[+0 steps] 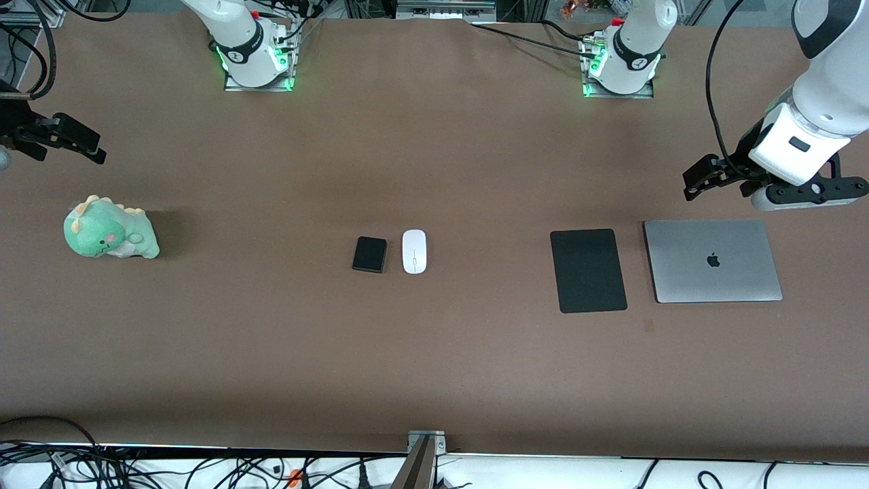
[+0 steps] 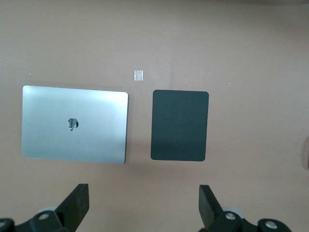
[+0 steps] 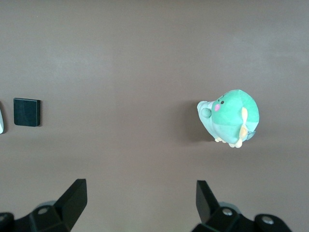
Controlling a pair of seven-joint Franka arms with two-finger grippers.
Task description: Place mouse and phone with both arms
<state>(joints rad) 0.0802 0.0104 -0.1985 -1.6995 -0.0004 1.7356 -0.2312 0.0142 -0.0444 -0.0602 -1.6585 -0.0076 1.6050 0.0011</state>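
Observation:
The white mouse (image 1: 414, 251) lies in the middle of the table, with the small black phone (image 1: 370, 255) beside it toward the right arm's end. The phone also shows in the right wrist view (image 3: 26, 112), where only a sliver of the mouse (image 3: 1, 121) shows at the frame edge. My left gripper (image 1: 694, 182) hangs open and empty over the table by the laptop; its jaws (image 2: 144, 203) stand wide apart. My right gripper (image 1: 88, 144) hangs open and empty over the table by the plush toy; its jaws (image 3: 141, 200) stand wide apart.
A flat black mat (image 1: 588, 270) and a closed silver laptop (image 1: 712, 260) lie side by side toward the left arm's end. A green plush dinosaur (image 1: 110, 229) sits toward the right arm's end. A small piece of tape (image 2: 139, 75) is on the table near the mat.

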